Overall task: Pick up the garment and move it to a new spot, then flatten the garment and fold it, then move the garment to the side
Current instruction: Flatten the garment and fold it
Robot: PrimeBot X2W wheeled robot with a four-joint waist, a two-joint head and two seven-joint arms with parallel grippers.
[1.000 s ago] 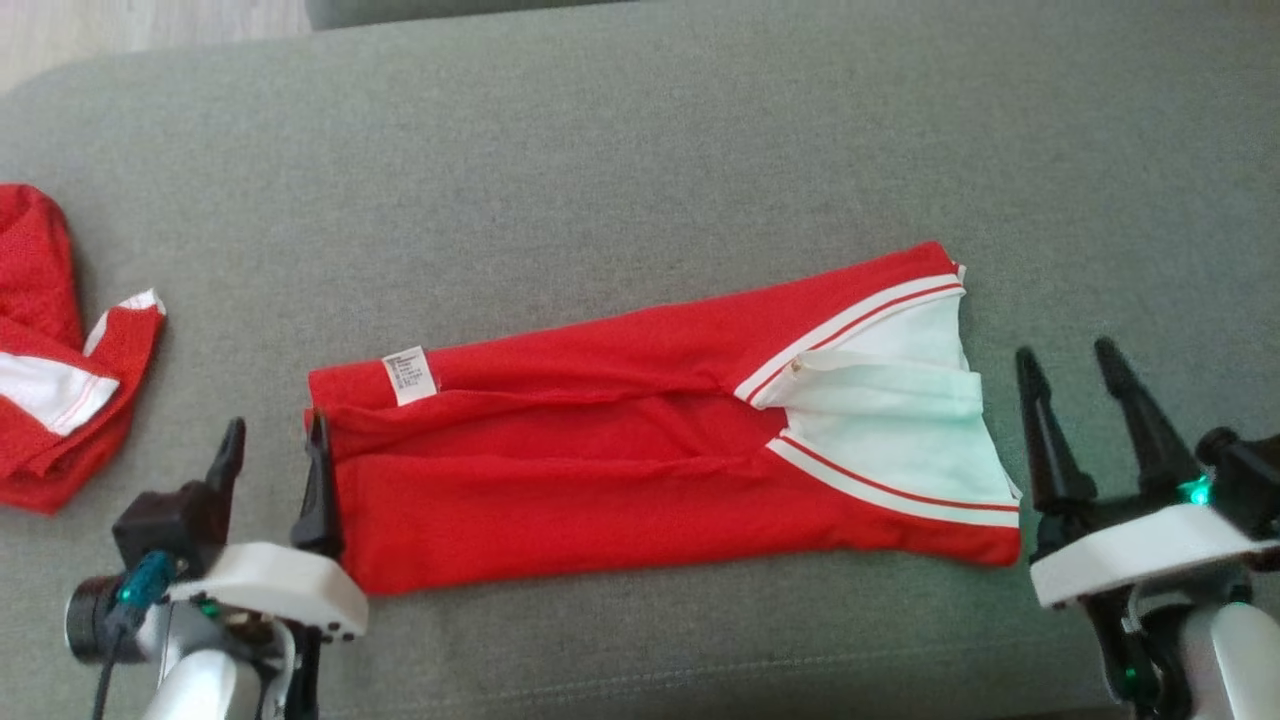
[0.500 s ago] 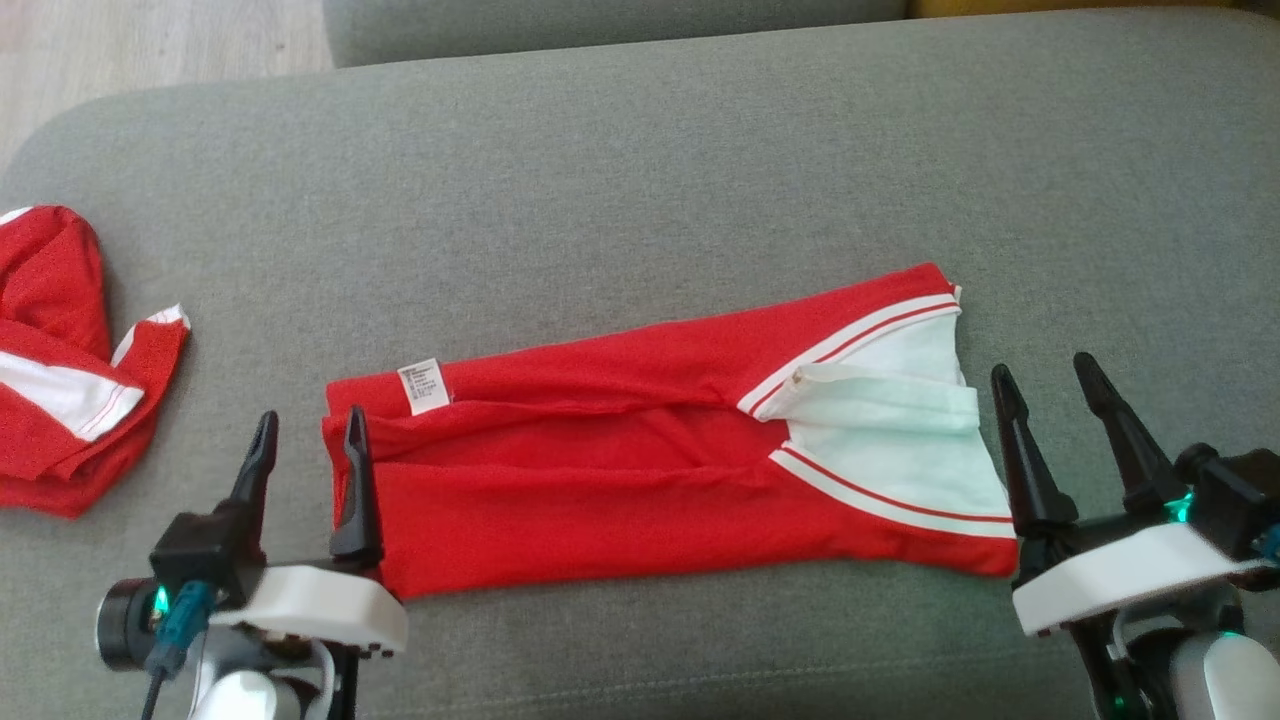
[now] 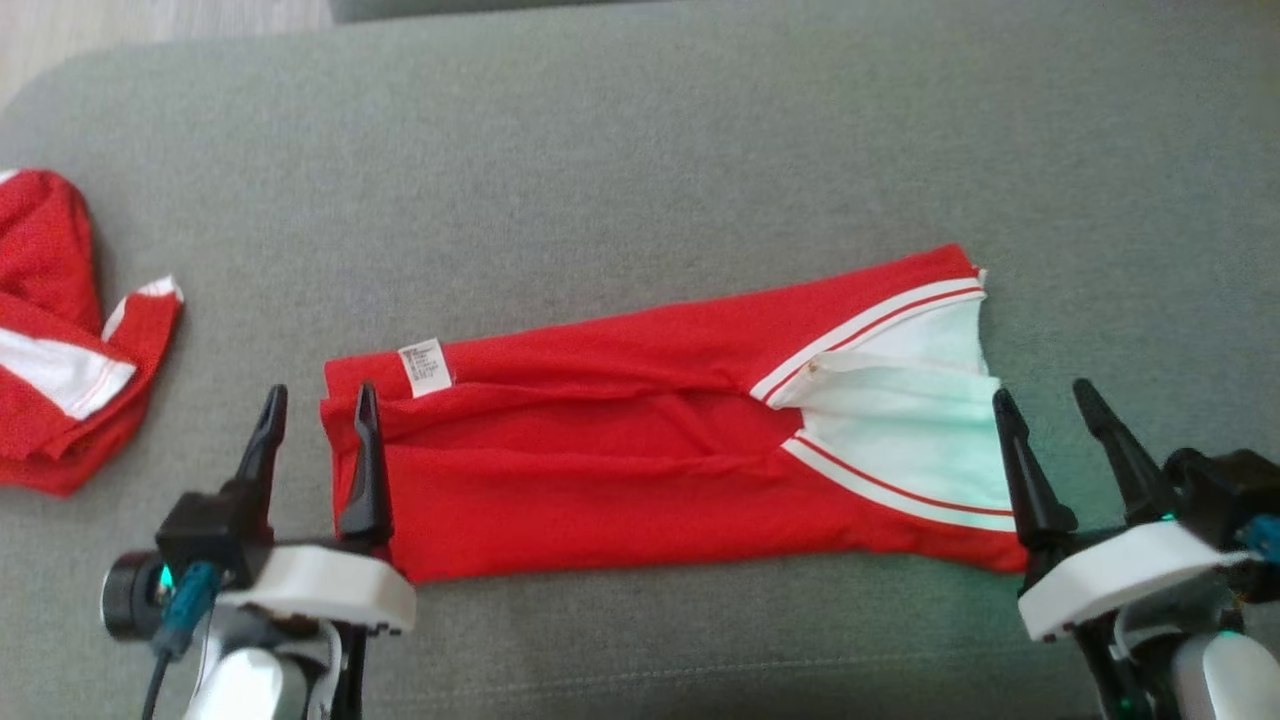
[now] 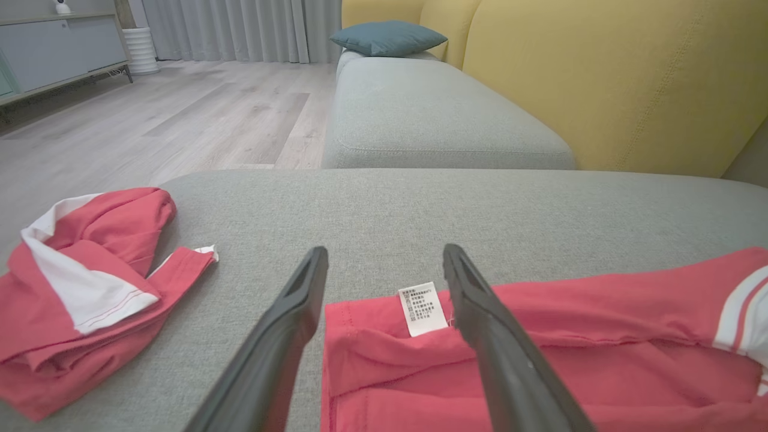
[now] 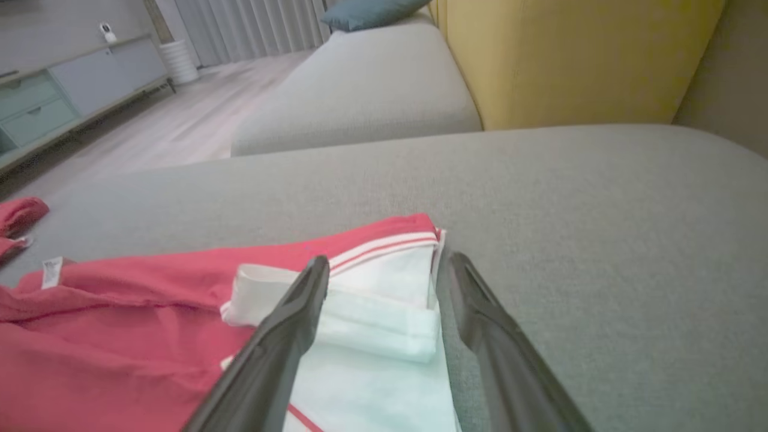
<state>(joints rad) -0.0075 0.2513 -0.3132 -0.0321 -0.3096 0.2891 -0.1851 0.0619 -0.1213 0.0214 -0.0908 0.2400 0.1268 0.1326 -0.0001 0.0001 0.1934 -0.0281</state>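
The garment point(image 3: 620, 440) is red with a white end and red-white stripes, folded into a long band across the grey cushion point(image 3: 640, 180); a white label point(image 3: 424, 367) sits near its left end. My left gripper point(image 3: 320, 400) stands open at that left end, its right finger over the red edge point(image 4: 384, 360). The right gripper point(image 3: 1045, 400) is open at the white end point(image 5: 372, 336), with its left finger over the cloth. Neither holds anything.
A second red and white garment point(image 3: 55, 340) lies crumpled at the cushion's left edge point(image 4: 78, 294). Beyond are another grey cushion point(image 4: 420, 114), a yellow sofa back point(image 4: 600, 78), a blue pillow point(image 4: 387, 37) and wooden floor point(image 4: 180, 114).
Both grippers have edged in toward the ends of the folded garment and stayed open. The head view itself shifted. The garment lies as before.
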